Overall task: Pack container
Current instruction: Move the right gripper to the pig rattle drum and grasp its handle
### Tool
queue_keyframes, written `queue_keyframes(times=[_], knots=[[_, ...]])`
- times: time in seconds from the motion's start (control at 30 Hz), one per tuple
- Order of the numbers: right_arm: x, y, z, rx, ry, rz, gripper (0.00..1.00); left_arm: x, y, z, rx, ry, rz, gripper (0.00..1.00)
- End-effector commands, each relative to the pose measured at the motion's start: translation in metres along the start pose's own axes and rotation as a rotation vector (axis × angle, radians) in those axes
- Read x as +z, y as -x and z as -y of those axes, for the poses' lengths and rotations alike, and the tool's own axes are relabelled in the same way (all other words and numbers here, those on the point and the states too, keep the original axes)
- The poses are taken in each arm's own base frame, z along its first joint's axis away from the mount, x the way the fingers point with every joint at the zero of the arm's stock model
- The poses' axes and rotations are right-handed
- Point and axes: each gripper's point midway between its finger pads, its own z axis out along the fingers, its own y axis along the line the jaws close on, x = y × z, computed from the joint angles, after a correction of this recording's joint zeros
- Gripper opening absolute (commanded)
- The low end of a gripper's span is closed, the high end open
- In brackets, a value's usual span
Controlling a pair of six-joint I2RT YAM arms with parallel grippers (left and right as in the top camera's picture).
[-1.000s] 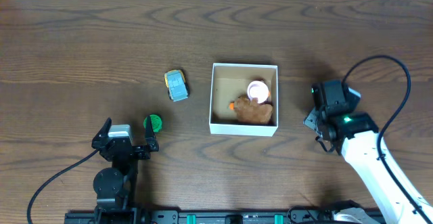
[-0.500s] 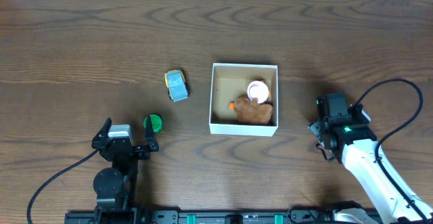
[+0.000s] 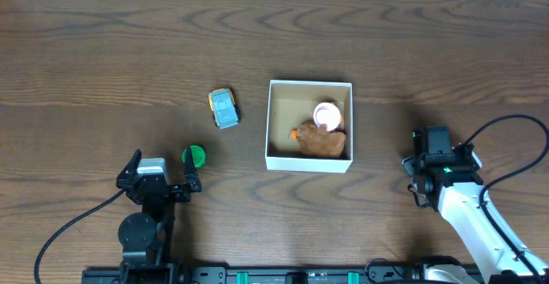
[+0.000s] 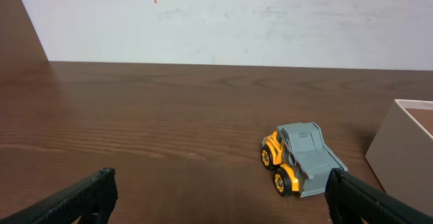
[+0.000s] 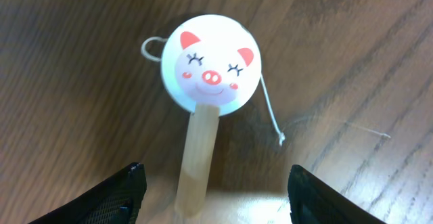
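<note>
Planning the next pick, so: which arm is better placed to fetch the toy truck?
Left. The toy truck lies left of the container, ahead of the open left gripper. The right gripper hangs on the container's far side, over a pig-faced toy.

The table is dark wood with clear grain and a soft sheen. The container is matt cardboard, white outside and raw tan inside. The brown toy inside it is fuzzy plush. The toy truck looks like smooth plastic. The pig-faced disc is glossy white, on a bare pale wooden stick, with a thin white string.
</note>
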Motion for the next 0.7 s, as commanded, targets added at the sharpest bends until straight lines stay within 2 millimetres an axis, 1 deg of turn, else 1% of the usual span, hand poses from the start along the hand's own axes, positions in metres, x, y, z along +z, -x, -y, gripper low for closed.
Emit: queue_keyframes(times=[0.0,0.17,0.23,0.37,0.47,0.5,0.57,0.67], knots=[[0.006,0.005,0.007,0.035,-0.021,0.027,0.68,0.002,-0.018,-0.002,-0.011,0.008,-0.046,0.98],[0.012,0.008,-0.002,0.045,0.004,0.041,0.65,0.002,-0.018,-0.002,-0.011,0.008,-0.046,0.98],[0.015,0.008,-0.004,0.047,0.007,0.042,0.67,0.002,-0.018,-0.002,-0.011,0.008,-0.046,0.98],[0.021,0.004,-0.002,0.063,-0.013,0.029,0.68,0.002,-0.018,-0.002,-0.011,0.008,-0.046,0.98],[0.025,-0.001,-0.001,0.069,-0.021,0.010,0.66,0.002,-0.018,-0.002,-0.011,0.008,-0.046,0.98],[0.027,-0.002,-0.002,0.068,-0.021,0.006,0.62,0.002,-0.018,-0.002,-0.011,0.008,-0.046,0.98],[0.029,-0.003,-0.003,0.068,-0.021,0.002,0.51,0.002,-0.018,-0.002,-0.011,0.008,-0.046,0.98],[0.029,-0.003,-0.004,0.069,-0.019,0.004,0.32,0.002,-0.018,-0.002,-0.011,0.008,-0.046,0.98]])
